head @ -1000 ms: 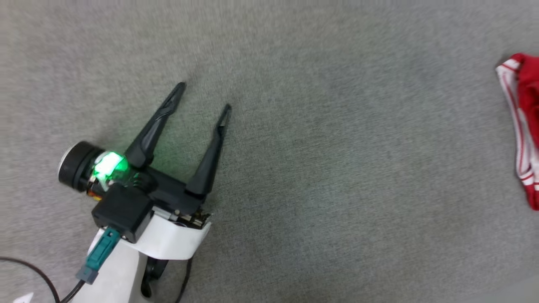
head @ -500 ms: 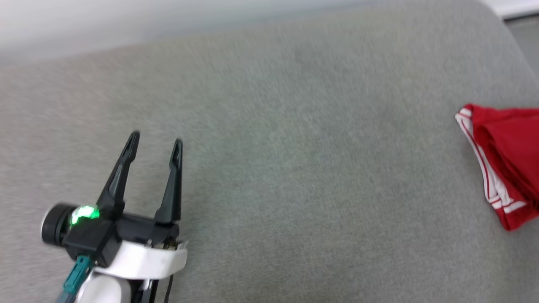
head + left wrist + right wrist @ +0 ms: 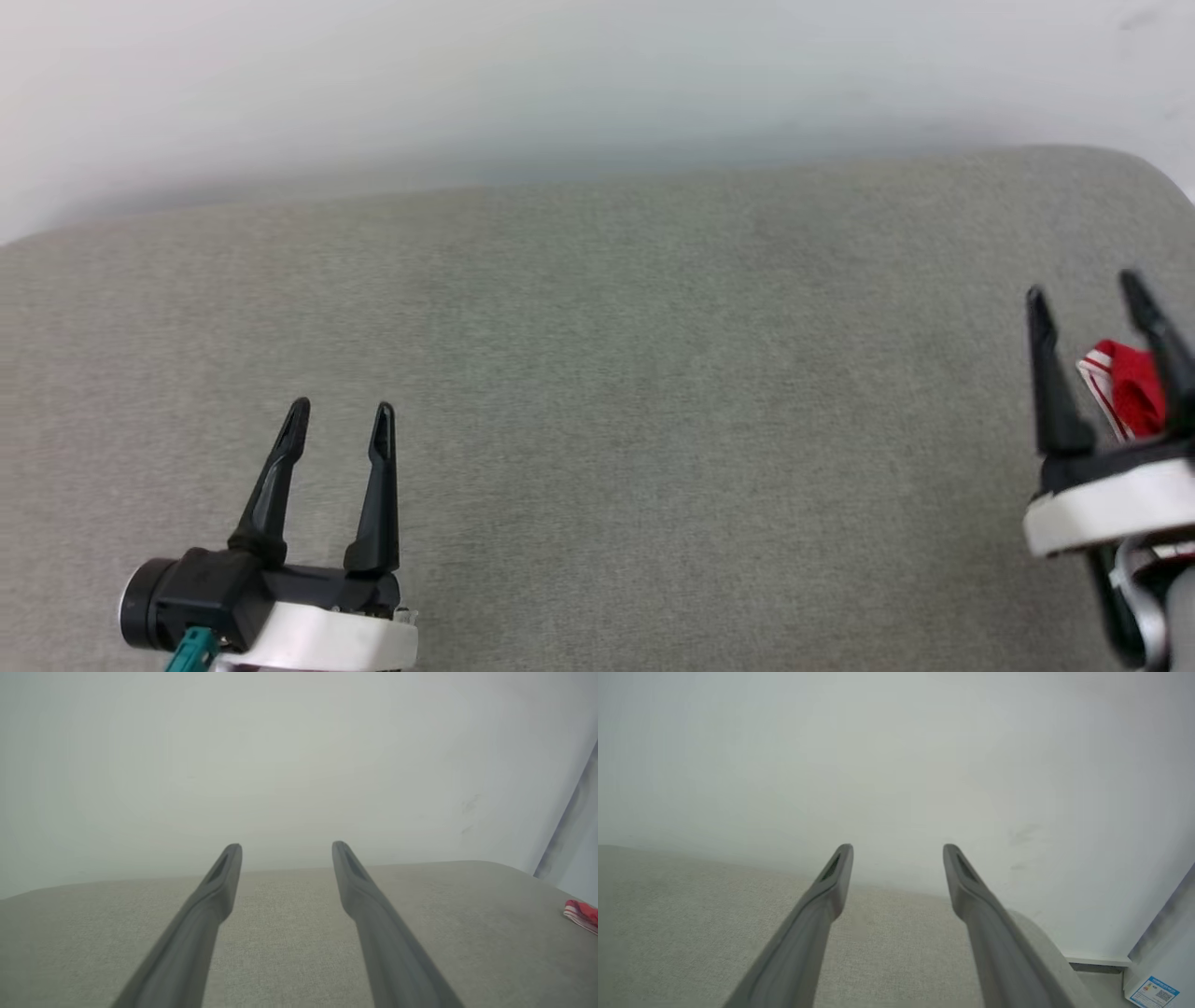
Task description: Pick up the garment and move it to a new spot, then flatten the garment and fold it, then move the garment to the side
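Left jaws: spread wide and empty. The two long dark fingers are matte and taper to narrow tips, each with a slotted hollow on the inner face.
Right jaws: also spread wide, gripping nothing. The fingers have the same dark tapered build, and the outer one is cut off by the frame edge.
Garment: bright red soft cloth, bunched, with a white-and-red striped hem. It shows through the gap between the right jaws, low near the finger roots.
Garment, from the left jaws: well off to their right, a small red-and-white scrap cut off at the frame edge.
Hidden: most of the garment lies behind the right fingers and the white wrist collar. Cloth and fingers do not touch.
Padded surface: grey woven fabric with a fine nubby weave and a rounded far corner. It spreads under and ahead of both jaws.
Wall: plain pale white beyond the fingertips, with a few faint scuffs.
Sticker: blue-and-white, right of the right jaws, print too small to read.
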Robot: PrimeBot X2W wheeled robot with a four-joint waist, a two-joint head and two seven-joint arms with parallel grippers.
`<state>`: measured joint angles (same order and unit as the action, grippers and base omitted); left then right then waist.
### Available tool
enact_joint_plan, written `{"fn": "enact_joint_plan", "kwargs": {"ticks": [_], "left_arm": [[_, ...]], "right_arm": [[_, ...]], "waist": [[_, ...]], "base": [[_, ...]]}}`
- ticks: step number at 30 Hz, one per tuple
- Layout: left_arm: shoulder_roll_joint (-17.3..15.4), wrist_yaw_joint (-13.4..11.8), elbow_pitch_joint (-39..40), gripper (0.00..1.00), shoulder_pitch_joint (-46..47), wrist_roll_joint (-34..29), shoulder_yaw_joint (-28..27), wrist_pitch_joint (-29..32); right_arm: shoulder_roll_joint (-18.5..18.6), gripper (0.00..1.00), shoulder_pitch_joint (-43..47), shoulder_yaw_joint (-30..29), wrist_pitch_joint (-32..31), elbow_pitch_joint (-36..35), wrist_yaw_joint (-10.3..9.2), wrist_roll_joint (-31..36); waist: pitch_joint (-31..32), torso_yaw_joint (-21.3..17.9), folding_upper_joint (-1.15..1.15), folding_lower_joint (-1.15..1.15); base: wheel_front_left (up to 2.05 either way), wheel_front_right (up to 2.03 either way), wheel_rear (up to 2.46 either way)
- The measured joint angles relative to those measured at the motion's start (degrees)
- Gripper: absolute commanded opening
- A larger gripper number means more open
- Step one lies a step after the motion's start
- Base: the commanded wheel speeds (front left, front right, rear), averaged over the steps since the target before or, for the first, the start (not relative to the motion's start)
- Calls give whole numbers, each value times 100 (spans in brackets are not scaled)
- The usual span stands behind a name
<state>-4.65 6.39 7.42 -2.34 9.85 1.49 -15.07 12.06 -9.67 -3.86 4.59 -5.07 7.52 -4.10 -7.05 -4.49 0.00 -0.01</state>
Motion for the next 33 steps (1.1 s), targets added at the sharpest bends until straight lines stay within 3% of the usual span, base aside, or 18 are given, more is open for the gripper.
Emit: {"fn": "enact_joint_plan", "kwargs": {"ticks": [14,33], "left_arm": [[67,63,-421,100,-269,-220,37,0],[121,97,-567,100,-303,-356,-91,0]], "right_arm": [[-727,100,916,88,907,679,-1,-400],[-862,100,975,261,1028,839,-1,-444]], "waist": [[325,349,0,0],[335,314,0,0]], "base": [[0,0,0],[0,0,0]]}}
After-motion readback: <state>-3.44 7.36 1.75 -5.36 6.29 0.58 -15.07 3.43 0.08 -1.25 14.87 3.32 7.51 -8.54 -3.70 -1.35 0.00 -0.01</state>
